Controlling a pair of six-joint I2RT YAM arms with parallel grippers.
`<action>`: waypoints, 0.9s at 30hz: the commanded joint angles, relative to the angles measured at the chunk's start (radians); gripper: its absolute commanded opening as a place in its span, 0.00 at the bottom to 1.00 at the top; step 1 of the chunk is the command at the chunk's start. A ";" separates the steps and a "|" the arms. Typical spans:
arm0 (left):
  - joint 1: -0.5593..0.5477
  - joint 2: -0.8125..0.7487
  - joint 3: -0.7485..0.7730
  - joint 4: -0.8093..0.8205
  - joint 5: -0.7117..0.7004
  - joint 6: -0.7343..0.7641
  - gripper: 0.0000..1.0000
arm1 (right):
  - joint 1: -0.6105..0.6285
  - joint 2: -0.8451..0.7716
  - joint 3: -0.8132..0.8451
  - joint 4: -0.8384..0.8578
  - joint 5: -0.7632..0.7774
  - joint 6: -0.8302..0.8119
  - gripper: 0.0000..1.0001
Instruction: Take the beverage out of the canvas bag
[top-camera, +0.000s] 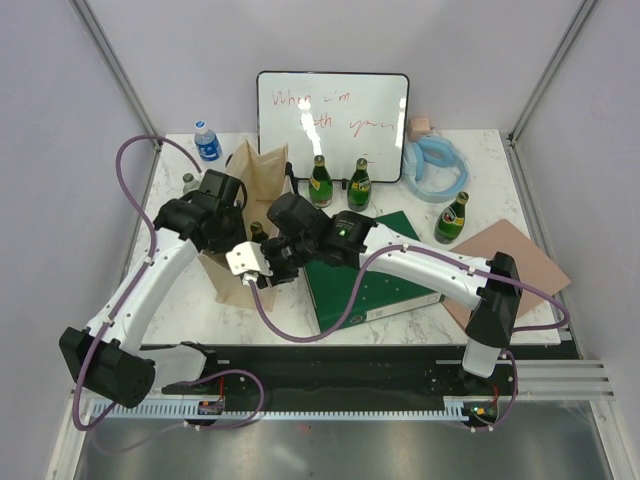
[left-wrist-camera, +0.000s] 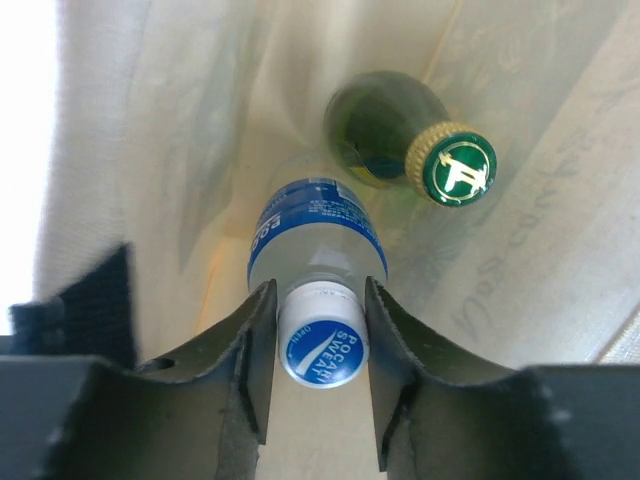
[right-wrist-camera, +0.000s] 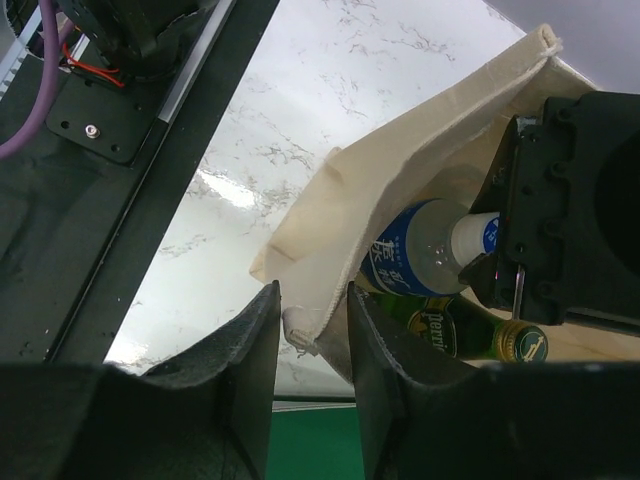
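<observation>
Left wrist view looks down into the canvas bag (left-wrist-camera: 170, 130), where the beverage (left-wrist-camera: 318, 250), a clear bottle with a blue label, leans against the cloth wall. The left gripper (left-wrist-camera: 320, 305) pinches its blue-and-white cap from both sides. Just beside it, deeper in the bag, is a green bottle (left-wrist-camera: 385, 130) with a gold-collared cap. The right gripper (right-wrist-camera: 312, 300) is easing open around the hem of the bag's mouth.

The hold is on the cap alone, so I judge the bottle could swivel or slide free on lifting. Its shoulder may also snag the cloth and drag the bag if the hem slips from the right fingers.

The cap reads "POCARI SWEAT" and "OPEN"; the green bottle's label reads "Perrier". The whiteboard (top-camera: 332, 122) carries red handwriting, roughly "When I'm with you", partly unclear.
</observation>
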 joint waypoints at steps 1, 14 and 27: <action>-0.013 0.008 0.055 -0.022 -0.029 0.034 0.32 | -0.009 -0.028 0.000 0.003 -0.017 0.023 0.41; -0.024 -0.047 0.317 -0.020 -0.018 0.142 0.02 | -0.039 -0.029 0.043 0.006 -0.025 0.069 0.71; -0.024 -0.062 0.562 -0.031 -0.034 0.156 0.02 | -0.130 -0.028 0.240 -0.014 -0.074 0.156 0.98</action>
